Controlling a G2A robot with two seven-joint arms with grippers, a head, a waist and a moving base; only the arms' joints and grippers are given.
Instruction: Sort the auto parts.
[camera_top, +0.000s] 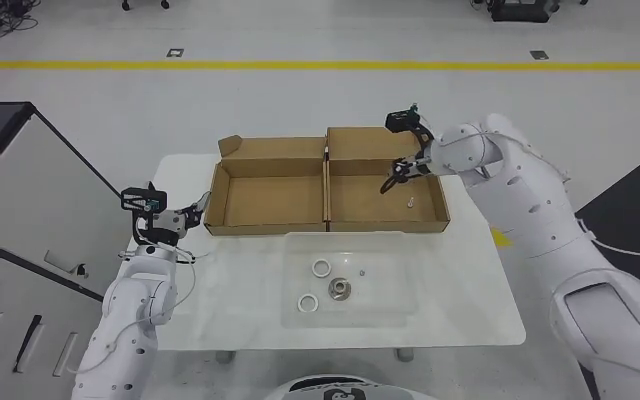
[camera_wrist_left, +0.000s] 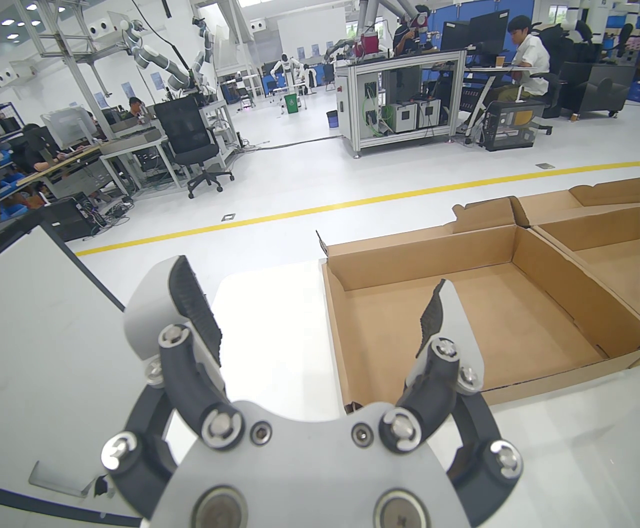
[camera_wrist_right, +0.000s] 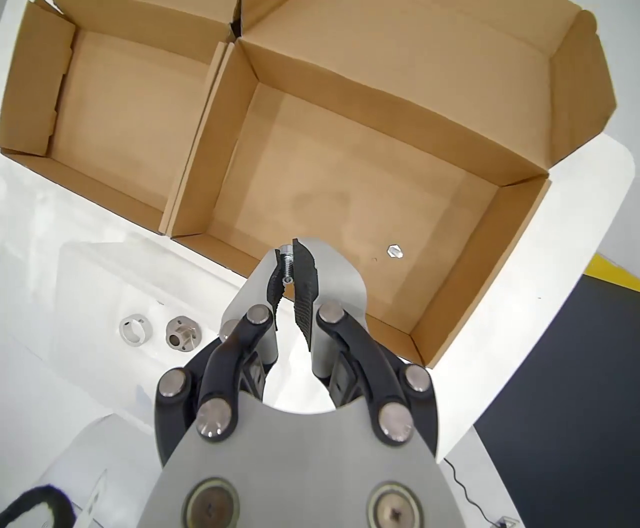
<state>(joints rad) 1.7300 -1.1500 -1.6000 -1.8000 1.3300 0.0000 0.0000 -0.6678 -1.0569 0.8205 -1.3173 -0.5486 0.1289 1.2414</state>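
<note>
arms white | left gripper, right gripper: silver plates, black links | black loop, perhaps cable

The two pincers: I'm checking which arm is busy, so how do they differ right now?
The left pincer is open and empty; the right pincer is shut on a small screw. The left pincer is beside the left cardboard box, outside it; the right pincer is above the right cardboard box, where one small metal part lies. Both have black ribbed pads.
</note>
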